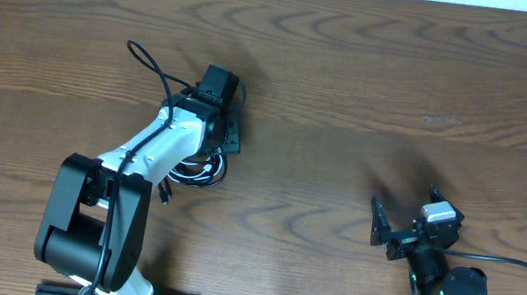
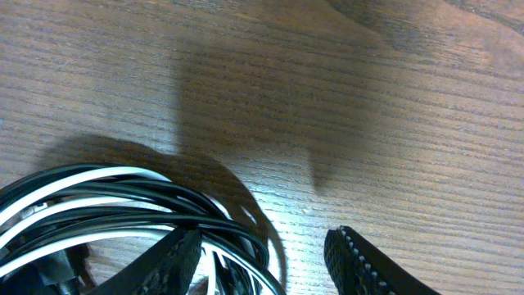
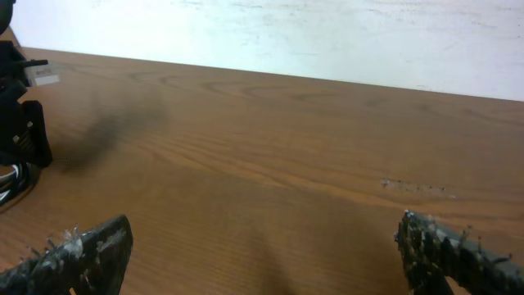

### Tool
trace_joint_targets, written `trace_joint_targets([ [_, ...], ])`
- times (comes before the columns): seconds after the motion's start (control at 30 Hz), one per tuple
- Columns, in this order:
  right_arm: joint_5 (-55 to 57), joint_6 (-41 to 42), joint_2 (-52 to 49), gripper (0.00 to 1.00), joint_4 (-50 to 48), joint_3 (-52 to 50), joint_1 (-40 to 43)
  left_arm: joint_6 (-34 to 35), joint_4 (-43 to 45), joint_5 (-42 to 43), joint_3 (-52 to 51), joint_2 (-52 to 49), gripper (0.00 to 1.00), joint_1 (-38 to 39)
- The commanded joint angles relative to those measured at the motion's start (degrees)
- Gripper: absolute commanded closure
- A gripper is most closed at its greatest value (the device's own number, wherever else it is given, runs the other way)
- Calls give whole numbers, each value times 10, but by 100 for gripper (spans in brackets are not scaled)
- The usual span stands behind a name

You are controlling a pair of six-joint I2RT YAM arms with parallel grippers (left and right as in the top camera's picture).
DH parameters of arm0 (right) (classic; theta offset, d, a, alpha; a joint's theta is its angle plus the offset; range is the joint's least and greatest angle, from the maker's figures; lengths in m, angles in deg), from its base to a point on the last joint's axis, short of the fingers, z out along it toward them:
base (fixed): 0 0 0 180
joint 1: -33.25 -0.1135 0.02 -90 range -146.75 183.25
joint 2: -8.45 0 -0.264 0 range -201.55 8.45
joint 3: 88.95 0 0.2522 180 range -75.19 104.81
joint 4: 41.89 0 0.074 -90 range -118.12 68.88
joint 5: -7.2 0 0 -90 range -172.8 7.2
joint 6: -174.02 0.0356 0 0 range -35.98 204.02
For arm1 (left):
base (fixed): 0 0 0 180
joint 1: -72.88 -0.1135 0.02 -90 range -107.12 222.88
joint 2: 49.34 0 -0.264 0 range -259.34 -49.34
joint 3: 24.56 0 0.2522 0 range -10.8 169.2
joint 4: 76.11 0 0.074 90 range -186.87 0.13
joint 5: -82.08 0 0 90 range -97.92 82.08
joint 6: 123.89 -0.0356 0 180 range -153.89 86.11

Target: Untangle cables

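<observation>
- The desk [image 1: 372,80], dark-grained wood, carries everything.
- The left arm [image 1: 158,145] reaches from the near edge into the desk's left half and hangs over the cable coil, hiding part of it from overhead.
- The right arm [image 1: 443,285] sits folded by the near edge, toward the right corner and well apart from the coil.
- The cables [image 1: 202,170] lie as one coil in the left half, about midway between the far and near edges. The black cable [image 2: 123,187] and the white cable [image 2: 82,174] loop through each other. One black plug end sticks out on the coil's near side, beside the left arm.
- The right fingers [image 3: 90,246] are spread wide over bare wood and hold nothing.
- The left fingers [image 2: 360,262] are released and partly apart, low at the coil's edge. One lies over the strands, the other over bare wood just beside them. A few loops sit between them, but nothing is pinched.
- Step in hand, as I judge it: getting a first hold on the coil. No strand looks separated yet.
- The next move calls for closing on one strand only, not a bunch, and the outer white loop looks easiest. The right fingers would then need to cross over and pin the black cable while the white one is drawn out.
</observation>
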Motion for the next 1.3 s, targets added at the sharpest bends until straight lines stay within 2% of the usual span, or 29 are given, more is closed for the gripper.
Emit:
trace_joint_targets([
  [0.0, 2, -9, 1, 1, 3, -1, -2, 1, 1, -1, 6, 24, 45, -14],
  [0.37, 2, -9, 1, 1, 3, -1, -2, 1, -3, -2, 6, 96, 43, -45],
  [0.43, 2, -9, 1, 1, 3, -1, -2, 1, -7, -4, 5, 96, 38, -47],
  [0.53, 2, -9, 1, 1, 3, -1, -2, 1, -14, -6, 4, 96, 37, -48],
  [1.27, 2, -9, 1, 1, 3, -1, -2, 1, -41, -6, 0, 94, 37, -48],
])
